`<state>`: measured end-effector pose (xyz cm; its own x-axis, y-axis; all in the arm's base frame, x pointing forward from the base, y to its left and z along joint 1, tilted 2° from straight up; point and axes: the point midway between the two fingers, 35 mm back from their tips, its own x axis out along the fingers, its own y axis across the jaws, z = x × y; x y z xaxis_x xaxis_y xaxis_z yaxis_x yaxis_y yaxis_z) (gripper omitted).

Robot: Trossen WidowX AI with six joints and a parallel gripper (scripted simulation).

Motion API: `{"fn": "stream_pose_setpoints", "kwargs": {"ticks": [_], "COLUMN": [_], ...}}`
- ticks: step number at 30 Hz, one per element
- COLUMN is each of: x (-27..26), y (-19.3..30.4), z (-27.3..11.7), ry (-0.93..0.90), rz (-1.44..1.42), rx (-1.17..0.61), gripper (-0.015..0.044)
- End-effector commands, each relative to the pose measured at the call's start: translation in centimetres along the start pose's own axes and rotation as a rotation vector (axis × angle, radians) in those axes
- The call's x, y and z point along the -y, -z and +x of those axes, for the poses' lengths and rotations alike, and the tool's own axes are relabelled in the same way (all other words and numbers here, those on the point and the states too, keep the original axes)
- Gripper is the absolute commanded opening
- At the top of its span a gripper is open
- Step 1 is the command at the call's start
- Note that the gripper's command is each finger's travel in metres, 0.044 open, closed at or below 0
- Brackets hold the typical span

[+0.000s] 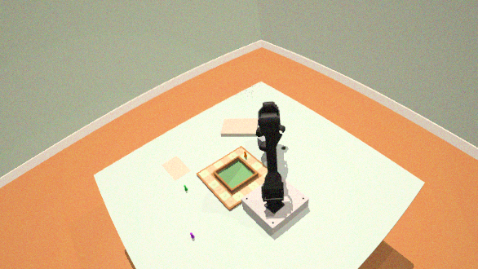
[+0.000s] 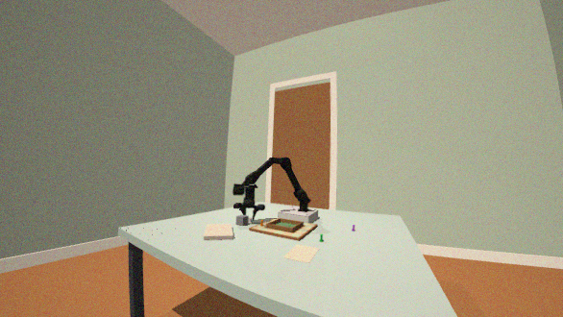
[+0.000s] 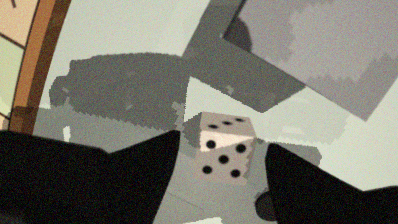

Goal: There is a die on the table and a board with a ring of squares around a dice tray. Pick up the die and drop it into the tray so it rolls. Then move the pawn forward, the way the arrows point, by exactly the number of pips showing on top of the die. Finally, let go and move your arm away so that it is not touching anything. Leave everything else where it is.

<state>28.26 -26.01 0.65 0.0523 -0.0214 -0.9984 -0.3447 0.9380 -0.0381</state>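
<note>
Gripper [image 3: 220, 165] fingers are standing on both sides of the die [image 3: 223, 146] in the wrist view, one on each side, with a visible gap remaining at each finger, so they are partly open and are not pressing on anything yet. I judge that they are narrowing for the grasp.

The die is sitting on the table [image 1: 351, 179], just outside the board [image 1: 220, 191], with five pips showing on its top face and three on a side face. In the exterior view the gripper [image 2: 249, 207] is hanging low above the table, beside a small grey block [image 2: 242, 219].

So the task is only beginning. The die is not lifted, and the green tray [image 1: 236, 174] is showing no die inside. The orange pawn [image 1: 245, 155] is standing on a square at the far side of the board.

What is left: closing on the die, carrying it over the tray, dropping it, reading the top face, moving the pawn along the arrows, then releasing and pulling the arm away. The green pawn [image 1: 185, 188] and the purple pawn [image 1: 192, 235] are standing on the table apart from the board and should remain there.
</note>
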Motion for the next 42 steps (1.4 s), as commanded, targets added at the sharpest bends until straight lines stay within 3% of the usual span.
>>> {"fn": "stream_pose_setpoints", "kwargs": {"ticks": [1,8,11,28,42], "x": [0.0,0.0,0.0,0.0,-3.8], "y": [-0.1,-0.1,-0.1,-0.2,-3.4], "z": [0.1,0.1,-0.3,-11.7,-11.6], "ry": [-0.002,-0.002,-0.002,-0.002,-0.006], "rz": [-0.004,-0.004,-0.004,-0.004,0.065], "rx": [0.003,0.003,0.003,0.003,0.005], "gripper": [0.0144,0.0078,0.0,0.0,0.0]}}
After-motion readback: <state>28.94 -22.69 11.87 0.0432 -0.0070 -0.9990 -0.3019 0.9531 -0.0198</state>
